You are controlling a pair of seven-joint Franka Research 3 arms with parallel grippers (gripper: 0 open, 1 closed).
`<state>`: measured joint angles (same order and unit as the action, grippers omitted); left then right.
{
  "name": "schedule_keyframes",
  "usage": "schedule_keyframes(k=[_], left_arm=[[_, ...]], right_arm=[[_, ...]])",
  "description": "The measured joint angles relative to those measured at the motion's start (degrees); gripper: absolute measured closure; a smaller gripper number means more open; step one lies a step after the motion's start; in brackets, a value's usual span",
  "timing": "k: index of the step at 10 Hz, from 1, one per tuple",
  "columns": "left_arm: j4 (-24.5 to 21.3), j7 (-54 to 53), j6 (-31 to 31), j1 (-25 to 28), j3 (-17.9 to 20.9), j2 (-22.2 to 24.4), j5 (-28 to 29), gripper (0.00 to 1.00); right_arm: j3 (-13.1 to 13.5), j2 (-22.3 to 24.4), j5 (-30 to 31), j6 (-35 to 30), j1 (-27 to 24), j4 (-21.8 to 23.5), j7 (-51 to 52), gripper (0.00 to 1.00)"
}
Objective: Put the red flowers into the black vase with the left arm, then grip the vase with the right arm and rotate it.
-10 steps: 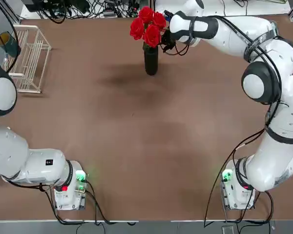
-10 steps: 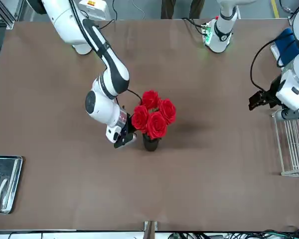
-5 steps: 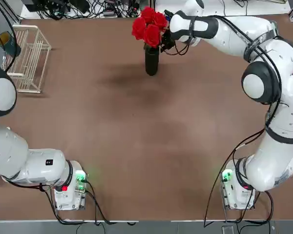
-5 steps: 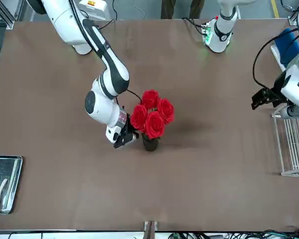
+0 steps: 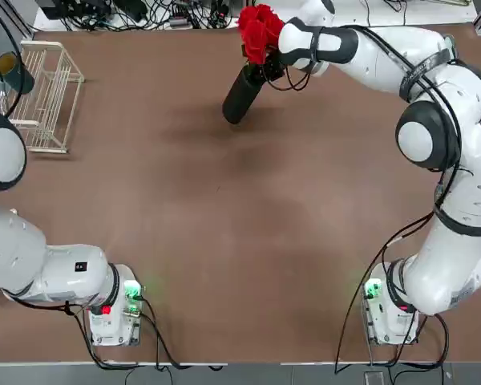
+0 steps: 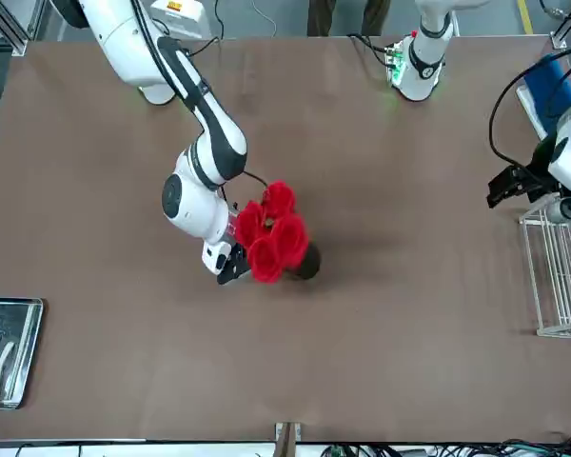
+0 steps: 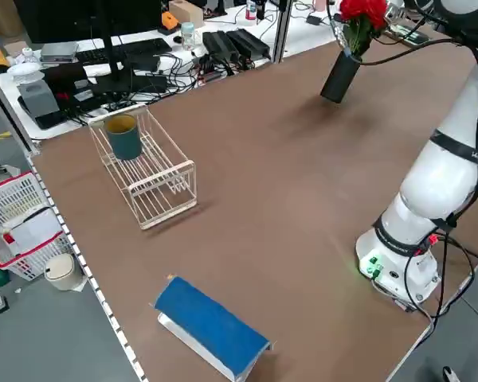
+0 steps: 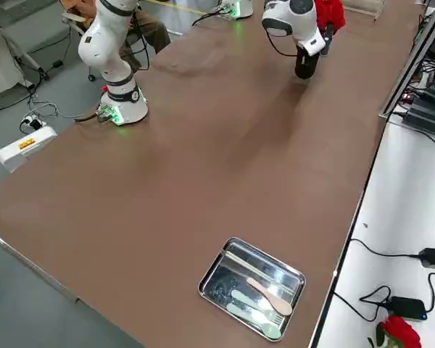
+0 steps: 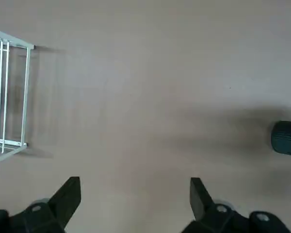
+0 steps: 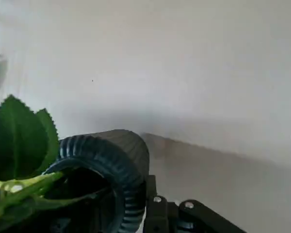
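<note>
Black vase [image 5: 242, 95] tilted, its mouth leaning toward the right arm; landmark for these notes. Red flowers [image 6: 271, 233] in its mouth, stems and leaves at the opening. Right pincer [image 6: 238, 262] at the vase's side, pinching it near the rim; one finger shows against the wall, the other seems hidden behind the vase. Tabletop [image 5: 224, 208] brown, spreading around. Well off to the vase's left, by robot's sides: left pincer [image 9: 135, 184], spread, nothing between its fingers, near the white wire rack [image 5: 52, 96]. Teal cup [image 7: 123, 137] sits in that rack. Well off to the vase's right: metal tray [image 6: 11, 302] with cutlery.
</note>
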<state>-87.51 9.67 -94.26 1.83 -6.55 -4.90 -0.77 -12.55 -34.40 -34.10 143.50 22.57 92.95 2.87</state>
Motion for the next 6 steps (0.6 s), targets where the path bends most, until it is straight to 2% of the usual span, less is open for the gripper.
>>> schedule_keyframes(k=[4,6], left_arm=[[0.1,-2.6,0.1,0.1,0.1,0.0,-0.2,0.0],[0.0,-2.9,0.2,0.4,0.3,-0.3,-0.3,0.0]], right_arm=[[0.1,-0.1,1.8,-1.4,0.0,-0.6,0.2,0.81],[0.4,0.3,11.3,-8.3,-0.6,-3.7,0.2,0.8]])
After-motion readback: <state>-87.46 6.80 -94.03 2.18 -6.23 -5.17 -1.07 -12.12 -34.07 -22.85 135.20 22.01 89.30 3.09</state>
